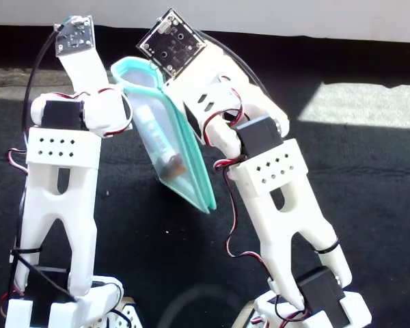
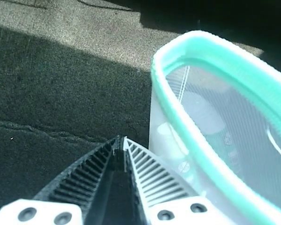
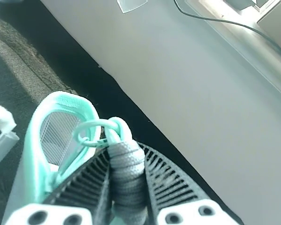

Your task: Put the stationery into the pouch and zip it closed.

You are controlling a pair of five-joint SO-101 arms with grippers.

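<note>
The pouch [image 1: 184, 164] blocks the gap between left arm [image 1: 61, 154] and right arm [image 1: 294, 225]; the mat [image 1: 369, 205] outside lies open

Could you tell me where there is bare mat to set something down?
The widest bare patch is the dark mat right of the right arm, below the sunlit strip. A smaller one lies between the two arms, near the pouch's lower corner. Crowded: the middle, where the left gripper and the right gripper, shut on the zip pull, flank the pouch.

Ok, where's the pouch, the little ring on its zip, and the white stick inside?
pouch [image 1: 194, 160]: high view, on its teal side edge.
zip ring [image 3: 86, 123]: right wrist view, top of the teal loop.
white stick [image 1: 155, 133]: high view, its middle, inside the pouch.
</note>
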